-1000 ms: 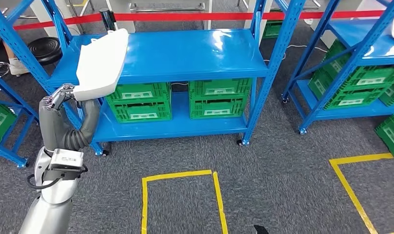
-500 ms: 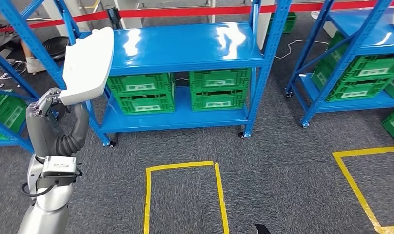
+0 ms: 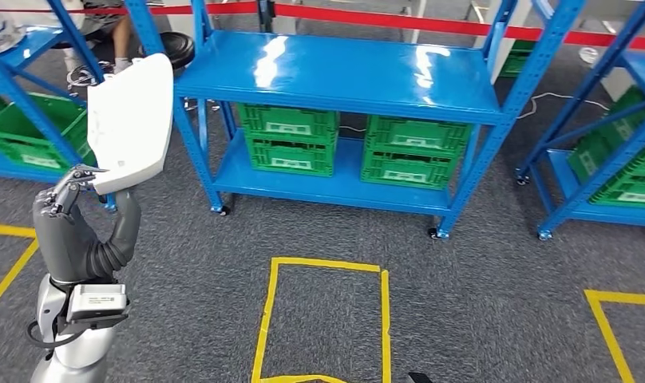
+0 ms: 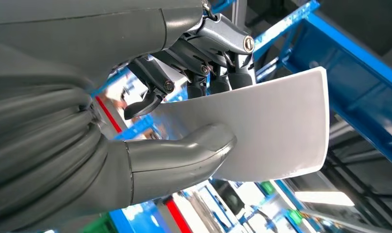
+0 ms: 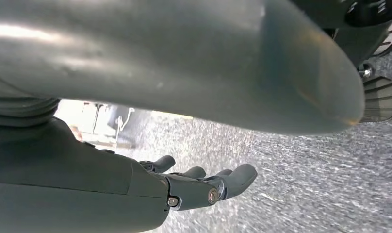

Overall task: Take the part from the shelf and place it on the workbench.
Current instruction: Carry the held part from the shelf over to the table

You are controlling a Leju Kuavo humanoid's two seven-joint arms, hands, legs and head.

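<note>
The left hand (image 3: pixel 64 209) clamps the white part (image 3: pixel 132 121) by its lower edge, thumb under and fingers over; the part's long axis rises above the hand. The right hand (image 5: pixel 204 187) hangs empty, fingers loosely extended.

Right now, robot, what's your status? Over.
Left hand grips flat white plastic part, thumb under its edge. Right hand hangs empty, fingers loosely curled. Part off blue metal shelf. No workbench seen.
</note>
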